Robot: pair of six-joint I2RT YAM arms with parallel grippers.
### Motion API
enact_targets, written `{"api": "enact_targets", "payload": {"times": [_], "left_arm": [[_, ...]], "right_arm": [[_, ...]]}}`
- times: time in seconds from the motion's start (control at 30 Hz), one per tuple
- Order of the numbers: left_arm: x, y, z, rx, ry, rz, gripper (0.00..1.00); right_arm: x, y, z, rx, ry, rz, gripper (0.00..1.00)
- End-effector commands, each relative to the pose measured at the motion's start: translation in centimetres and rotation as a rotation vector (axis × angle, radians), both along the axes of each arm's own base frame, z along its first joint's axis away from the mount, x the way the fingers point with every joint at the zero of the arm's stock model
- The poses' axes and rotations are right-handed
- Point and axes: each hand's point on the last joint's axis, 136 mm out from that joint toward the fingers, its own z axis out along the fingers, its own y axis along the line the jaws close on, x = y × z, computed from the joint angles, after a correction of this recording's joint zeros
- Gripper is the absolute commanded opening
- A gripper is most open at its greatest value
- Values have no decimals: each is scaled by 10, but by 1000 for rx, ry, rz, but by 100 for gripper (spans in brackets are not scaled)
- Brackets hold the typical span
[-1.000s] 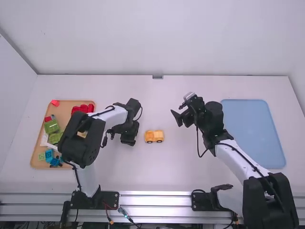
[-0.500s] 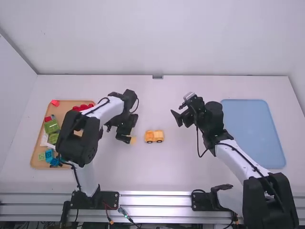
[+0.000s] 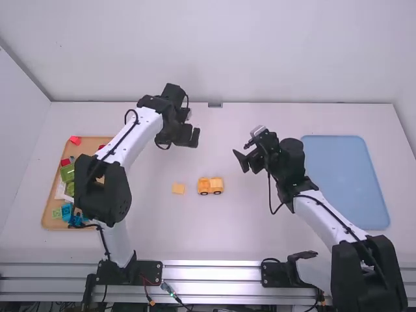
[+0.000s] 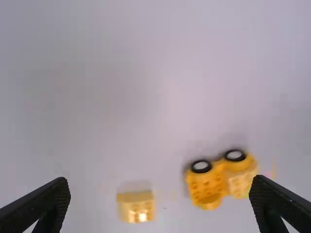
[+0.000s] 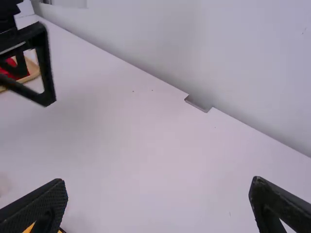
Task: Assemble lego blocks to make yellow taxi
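Right, you've got both grippers off the blocks. Your left gripper (image 3: 188, 138) hangs over the table (image 3: 260, 227), farther from you than the loose yellow block, and the left wrist view shows its two fingers (image 4: 53, 201) spread wide with only space between them. Your right gripper (image 3: 241, 162) sits beyond the yellow vehicle and off to its right, jaws apart as well, nothing clamped.

Down in the middle, there's your taxi-in-the-making: a yellow wheeled Lego vehicle (image 3: 210, 186), its two dark wheels (image 3: 204, 193) on the side facing you. Just to its left lies that small squarish yellow block (image 3: 178, 188), flat on the table and not touching it. The left wrist view gives you both pieces, and you can pick out studs on the vehicle.

Over on your left, the tan tray (image 3: 51, 207) is busy: green blocks (image 3: 69, 173), blue blocks (image 3: 67, 211) at the near end, red pieces (image 3: 65, 162), and a bright red block (image 3: 75, 140) at the far left corner. Your left arm covers part of it. Out on your right, beside the right arm, lies a flat blue tray (image 3: 344, 182).
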Motion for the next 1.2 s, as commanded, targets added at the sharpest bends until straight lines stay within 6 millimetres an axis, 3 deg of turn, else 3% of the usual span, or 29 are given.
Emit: {"api": "enact_targets", "payload": {"times": [0.0,0.13,0.2,0.27,0.33,0.47,0.63,0.83,0.87,1.17], "left_arm": [[2,1,4,85,-88,-357,99],[15,-6,9,155,-214,-642,99],[7,-11,9,166,-249,-874,99],[2,-12,11,147,-259,-949,99],[-20,-14,19,49,-278,-1114,99],[-45,-14,33,-133,-328,-1239,99],[-83,3,43,-391,-518,-1443,99],[-94,26,6,-426,-532,-1404,99],[-96,29,-8,-421,-538,-1401,99],[-106,29,-83,-352,-596,-1394,99]], "right_arm": [[-4,1,1,9,-3,7,99],[-4,1,2,10,-4,8,99],[-3,1,2,9,-4,7,99],[-3,1,2,8,-5,7,99],[-4,1,1,-12,-16,18,99],[-4,1,1,-12,-15,17,99],[-4,0,0,-12,-12,15,99],[-4,0,0,-26,-23,21,99],[-4,1,0,-26,-23,24,99],[-6,4,0,-25,-22,31,99]]}}
